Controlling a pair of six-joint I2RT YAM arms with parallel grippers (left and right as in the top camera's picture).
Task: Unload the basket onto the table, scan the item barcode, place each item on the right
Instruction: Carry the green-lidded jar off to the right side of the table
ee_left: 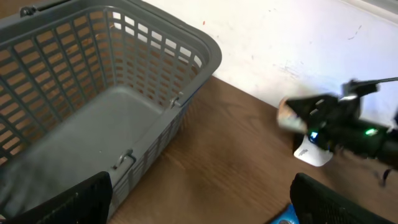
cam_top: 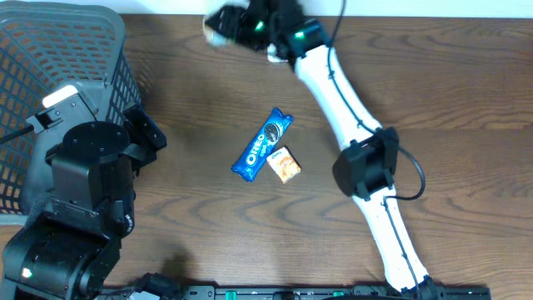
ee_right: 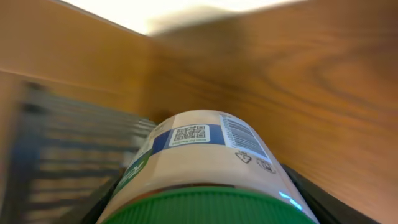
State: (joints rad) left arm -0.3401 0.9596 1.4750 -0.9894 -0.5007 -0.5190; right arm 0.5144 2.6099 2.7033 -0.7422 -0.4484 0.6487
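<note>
My right gripper is at the far edge of the table, shut on a beige jar with a green lid. The jar lies lengthwise between the fingers. Its label faces the wrist camera and shows a barcode and a QR code. In the left wrist view the jar sticks out to the left of the right gripper. My left gripper stands wide open and empty above the table beside the basket, far from the jar.
A grey plastic basket fills the far left corner. A blue Oreo pack and a small orange packet lie mid-table. A small white object sits on the table under the right gripper.
</note>
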